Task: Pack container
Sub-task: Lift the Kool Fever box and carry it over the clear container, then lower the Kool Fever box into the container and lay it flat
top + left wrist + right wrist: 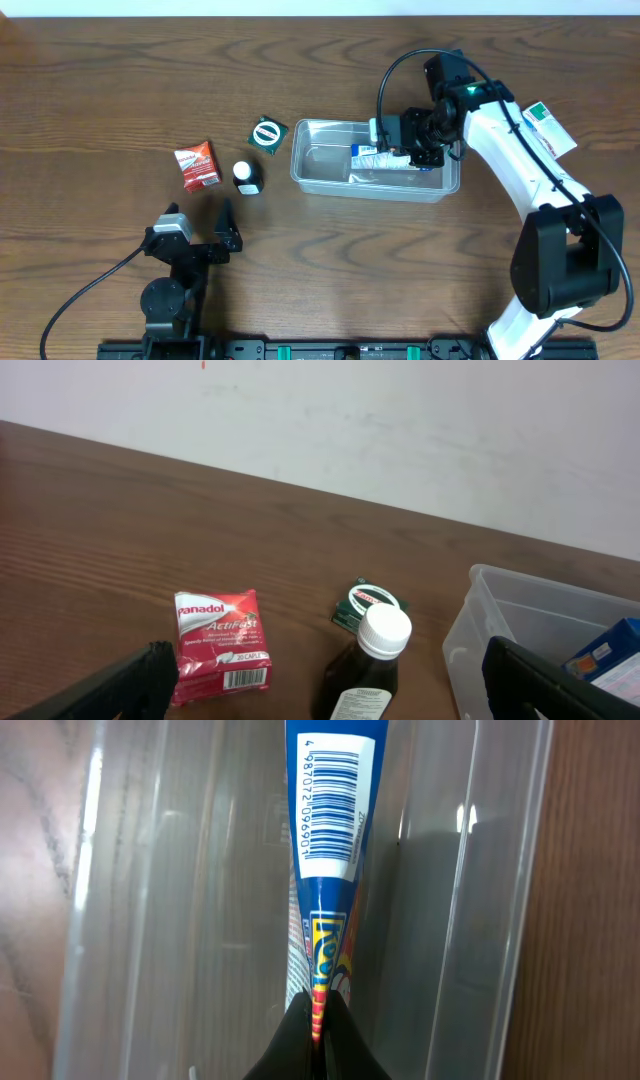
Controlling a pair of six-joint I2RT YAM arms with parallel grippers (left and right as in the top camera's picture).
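The clear plastic container sits at the table's middle right; it also shows in the left wrist view and the right wrist view. My right gripper is shut on the flat end of a blue-and-white tube and holds it inside the container. My left gripper is open and empty at the near left. Ahead of it stand a red Panadol box, a dark bottle with a white cap and a small green box.
A green-and-white carton lies at the far right behind my right arm. A white wall rises behind the table's far edge in the left wrist view.
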